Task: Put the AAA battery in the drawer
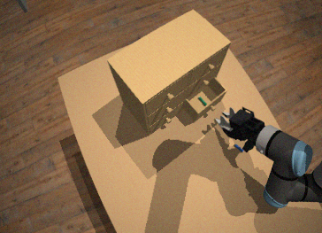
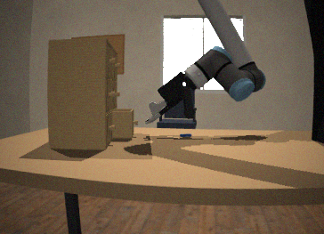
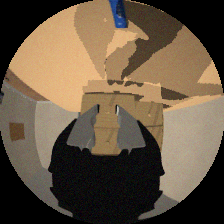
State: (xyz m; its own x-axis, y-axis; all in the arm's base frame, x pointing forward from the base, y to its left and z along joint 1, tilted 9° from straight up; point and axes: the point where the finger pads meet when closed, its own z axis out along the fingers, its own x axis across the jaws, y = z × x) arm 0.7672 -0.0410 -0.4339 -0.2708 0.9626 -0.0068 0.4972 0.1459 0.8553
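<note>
The wooden chest (image 1: 170, 52) (image 2: 77, 92) stands upright. One low drawer (image 1: 219, 97) (image 2: 123, 124), on the right in the top view, is pulled out; the other drawers look shut. A green battery (image 1: 202, 101) lies in it. A blue AAA battery (image 1: 239, 147) (image 2: 185, 135) (image 3: 118, 14) lies on the table, out in front of the chest. My gripper (image 1: 221, 117) (image 2: 148, 122) (image 3: 107, 105) is tilted down toward the chest, just in front of the open drawer and above the table. Its fingers are slightly apart with nothing between them.
The table (image 1: 128, 185) (image 2: 111, 174) carries the chest near its far edge in the top view. Knobs (image 1: 170, 97) (image 2: 117, 93) stick out from the chest's front. The arm reaches in from the right in the top and exterior views, and its shadows cross the table.
</note>
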